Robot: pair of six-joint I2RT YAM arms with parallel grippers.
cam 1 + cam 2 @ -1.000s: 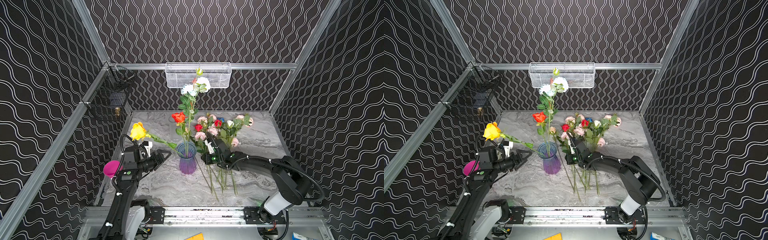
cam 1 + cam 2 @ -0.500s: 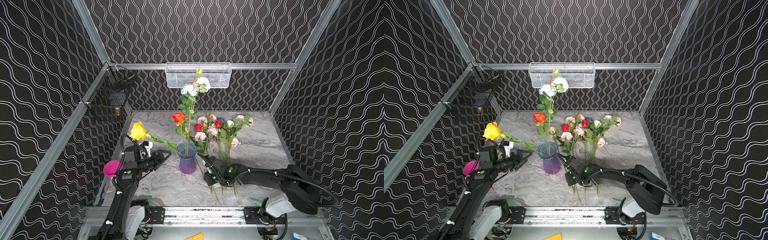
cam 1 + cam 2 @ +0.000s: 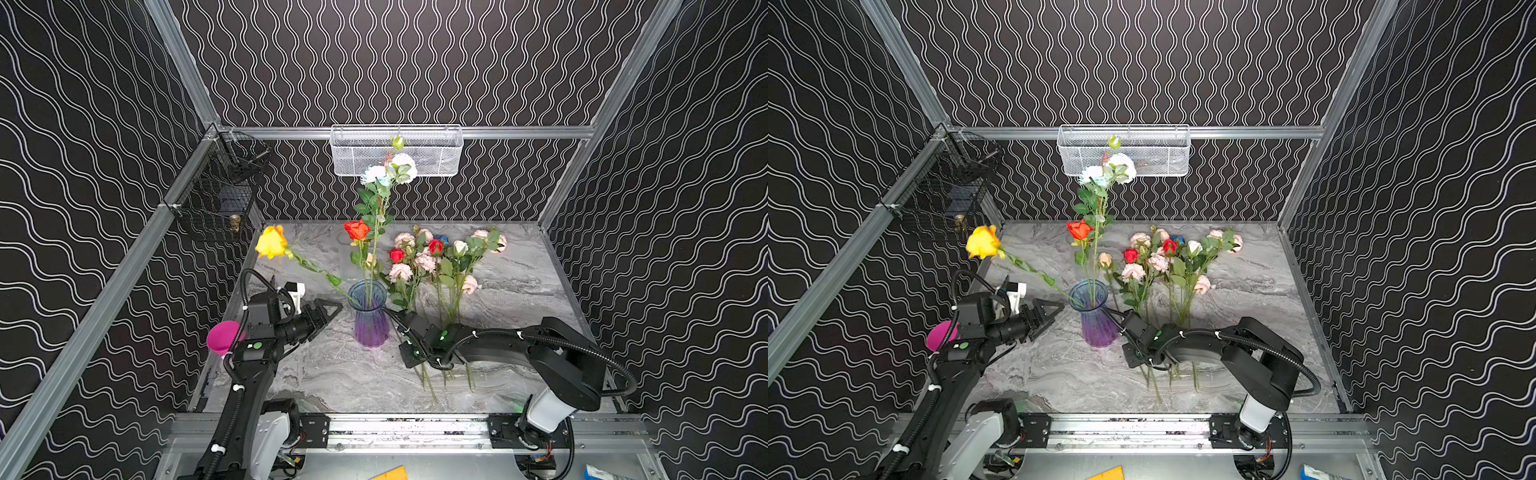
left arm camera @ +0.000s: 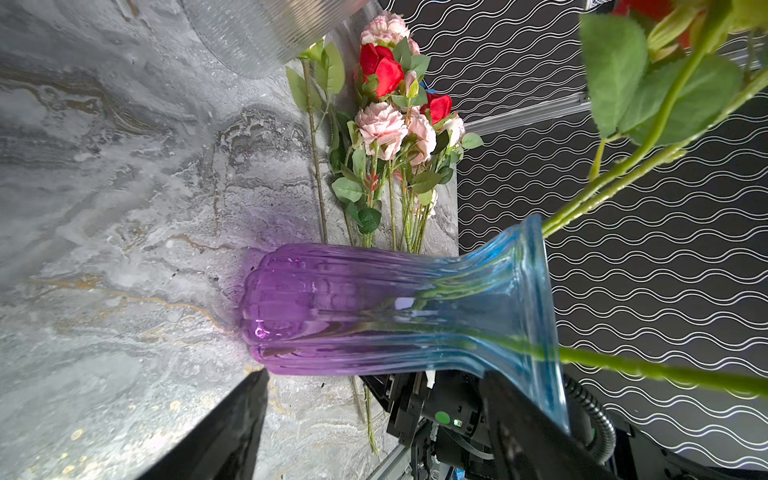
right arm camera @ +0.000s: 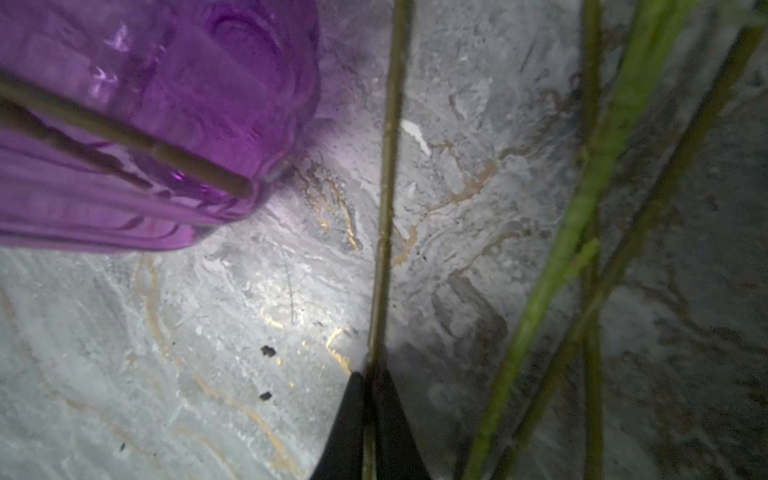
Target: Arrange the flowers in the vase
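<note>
Right end effector (image 5: 368,386) tight on thin stem (image 5: 386,187) beside purple vase (image 5: 166,124)

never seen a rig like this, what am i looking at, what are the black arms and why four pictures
They are two robot arms mounted at the front of a marble table. Each ends in a two-fingered end effector. The two wide pictures come from one camera head above and show nearly the same view of the whole scene. The two close-ups come from a camera on each arm's wrist.

A purple and blue glass vase stands in the middle. It holds a yellow rose, an orange-red rose and a tall white spray. The loose flowers lie on the table to its right.

The left end effector is open and empty, beside the vase. The right end effector is shut on the thin stem of one lying flower.
</note>
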